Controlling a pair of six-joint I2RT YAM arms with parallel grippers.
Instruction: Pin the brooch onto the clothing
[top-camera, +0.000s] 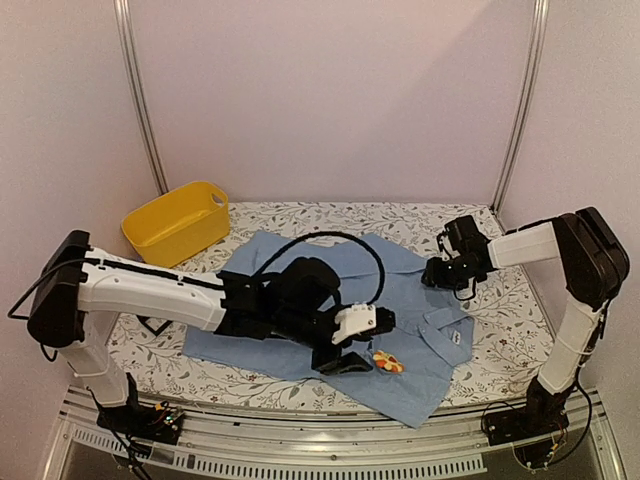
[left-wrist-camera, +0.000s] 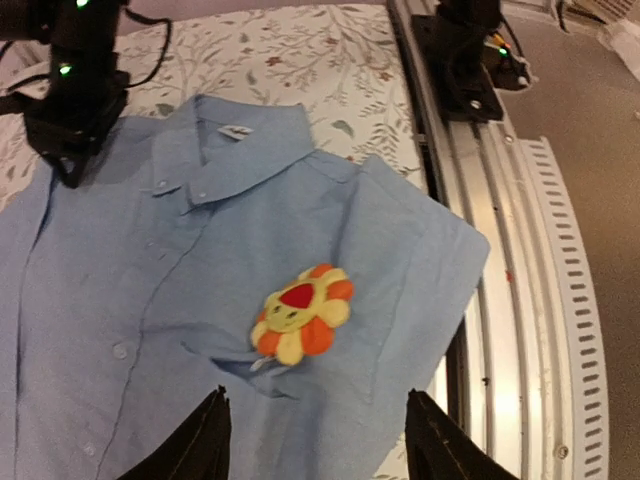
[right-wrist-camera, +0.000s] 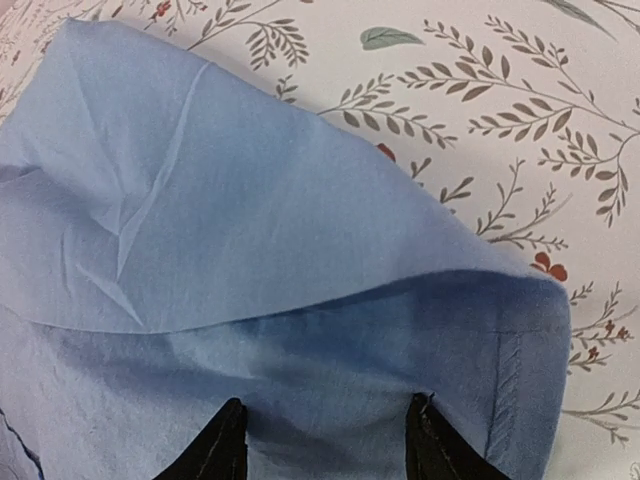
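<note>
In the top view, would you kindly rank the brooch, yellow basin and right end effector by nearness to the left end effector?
1. brooch, just beside the left end effector, on the shirt.
2. right end effector, farther back-right.
3. yellow basin, far-left corner.

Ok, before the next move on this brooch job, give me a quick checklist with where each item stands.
1. The brooch sits on the shirt: ok, it lies on the chest.
2. The pin is through the cloth: cannot tell, its back is hidden.
3. The left hand is clear of the brooch: ok, open and empty, brooch just ahead of its fingers.
4. The right hand is open: ok; whether it touches the cloth, cannot tell.
5. The shirt lies flat: not ok, cloth is folded over by the right hand.
</note>
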